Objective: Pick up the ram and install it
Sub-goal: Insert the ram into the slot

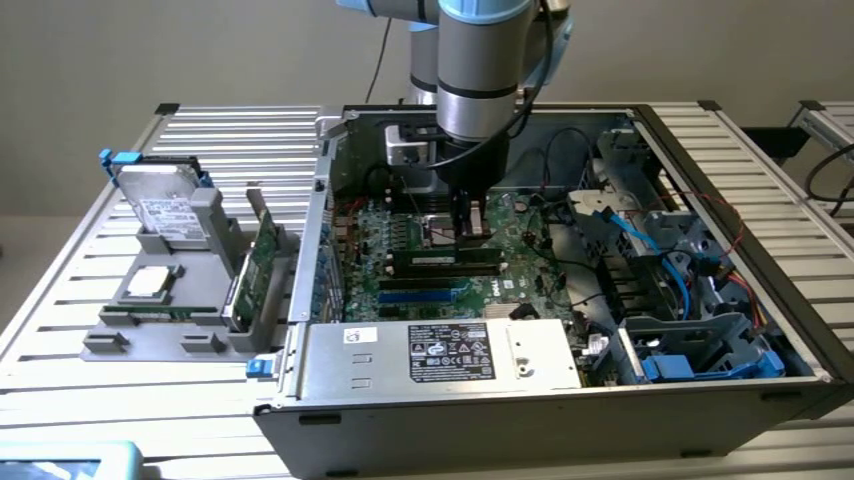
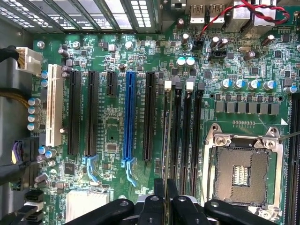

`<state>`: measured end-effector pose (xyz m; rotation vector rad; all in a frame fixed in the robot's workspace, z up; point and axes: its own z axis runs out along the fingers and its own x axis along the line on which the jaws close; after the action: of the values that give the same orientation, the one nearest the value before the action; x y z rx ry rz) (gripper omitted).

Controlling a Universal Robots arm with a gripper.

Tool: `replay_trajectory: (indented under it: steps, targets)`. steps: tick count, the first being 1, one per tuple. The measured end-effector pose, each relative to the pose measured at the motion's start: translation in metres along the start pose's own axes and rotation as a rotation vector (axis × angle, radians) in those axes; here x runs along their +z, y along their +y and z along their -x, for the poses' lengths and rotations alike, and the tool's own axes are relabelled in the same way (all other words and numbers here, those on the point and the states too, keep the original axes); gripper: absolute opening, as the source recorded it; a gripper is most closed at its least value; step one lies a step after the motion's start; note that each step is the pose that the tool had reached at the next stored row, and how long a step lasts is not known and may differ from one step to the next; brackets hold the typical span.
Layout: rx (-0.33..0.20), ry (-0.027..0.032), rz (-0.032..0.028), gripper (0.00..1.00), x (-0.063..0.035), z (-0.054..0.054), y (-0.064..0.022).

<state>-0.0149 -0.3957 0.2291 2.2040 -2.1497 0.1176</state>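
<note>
- Slatted metal worktop (image 1: pixel 80 300) spans the exterior view and carries everything.
- Open PC case (image 1: pixel 320 430) lies on its side, from the centre to the exterior view's right, insides exposed.
- Robot arm (image 1: pixel 481 60) enters at top centre of the exterior view and goes straight down into the case.
- Power supply (image 1: pixel 441 352), a silver box with a black label, sits along the case's near edge, lower centre.
- Motherboard (image 2: pixel 112 140), green, lies on the case floor under the arm. The wrist view looks down on it.
- Grey holder (image 1: pixel 160 325) sits on the worktop at the exterior view's left, outside the case. A hard drive (image 1: pixel 167 205) sits at its far end. A broad green card (image 1: pixel 260 255) stands upright on the side nearest the case.
- CPU socket (image 2: pixel 243 173), open with a metal frame, is just beside the black memory slots (image 2: pixel 186 136).
- Blue slot (image 2: pixel 129 117) and white slot (image 2: pixel 54 105) run parallel to the memory slots, on the side away from the socket.
- ram (image 1: pixel 447 262) is at the centre of the exterior view, level, directly under the end effector (image 2: pixel 165 187). The wrist view shows it edge-on as a thin strip lined up along the memory slots. Seated or just above the slot: cannot tell.
- End effector: black fingers pressed in on the ram's upper edge, pinching it near mid-length.
</note>
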Motion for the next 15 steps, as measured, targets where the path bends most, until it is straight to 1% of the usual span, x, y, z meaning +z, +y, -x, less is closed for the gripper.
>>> replay_trajectory:
  steps: [15]
  targets:
    - [0.000, 0.0001, 0.0001, 0.14, 0.0024, 0.0025, 0.0001]
